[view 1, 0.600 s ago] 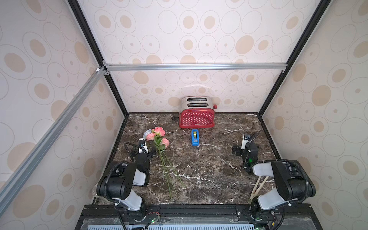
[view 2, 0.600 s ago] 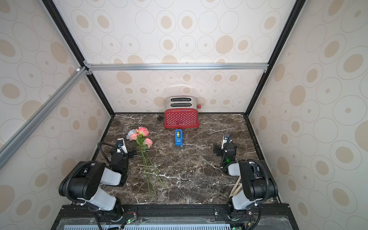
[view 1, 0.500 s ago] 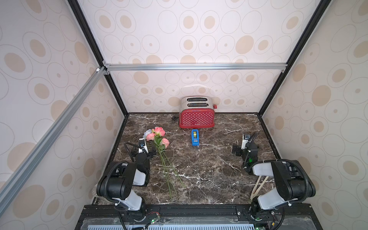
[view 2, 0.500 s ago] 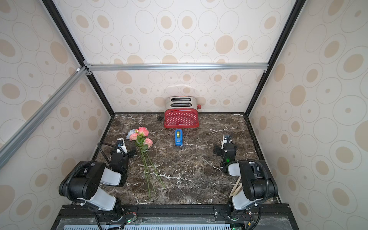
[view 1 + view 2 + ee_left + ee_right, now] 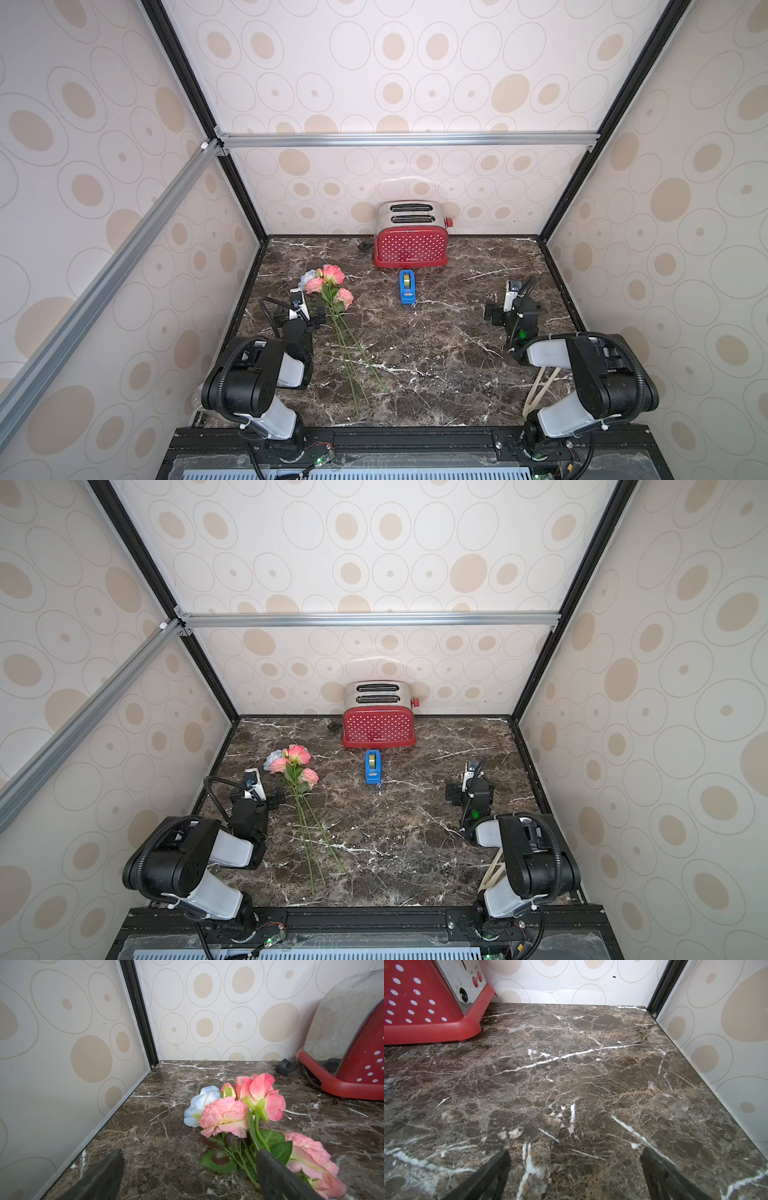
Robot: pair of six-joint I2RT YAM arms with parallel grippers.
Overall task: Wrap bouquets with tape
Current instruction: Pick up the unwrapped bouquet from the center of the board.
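Fingers first: the left fingers [image 5: 97, 1178] are spread wide and hold nothing, and the right fingers [image 5: 483, 1176] stand just as wide over bare surface [image 5: 571, 1076]. Neither arm has anything in hand.

The bouquet [image 5: 330, 289] lies flat on the left side of the surface. Its blooms [image 5: 226, 1118] point toward the back wall, and its stems [image 5: 338, 332] run toward the robot's base, fanning apart at the near ends. In the left wrist view one finger sits in front of the leaves [image 5: 277, 1146] just below the blooms; I cannot tell whether it touches them. The tape dispenser [image 5: 407, 287] stands near the middle, just in front of the red toaster [image 5: 410, 245], well apart from the right fingers.

I judge the task hardly begun, since no tape is on the stems. The step in hand looks like gathering the bunch with the left arm. To do it well I'd set the fingers astride the stems just below the leaves, where they lie closest together, so one squeeze catches them all — nearer the base they splay and one could slip out. I'd keep off the blooms, which would likely crush and give no firm hold. The dispenser looks light and may slide when the right arm pulls the tape — so a slow pull, I think.
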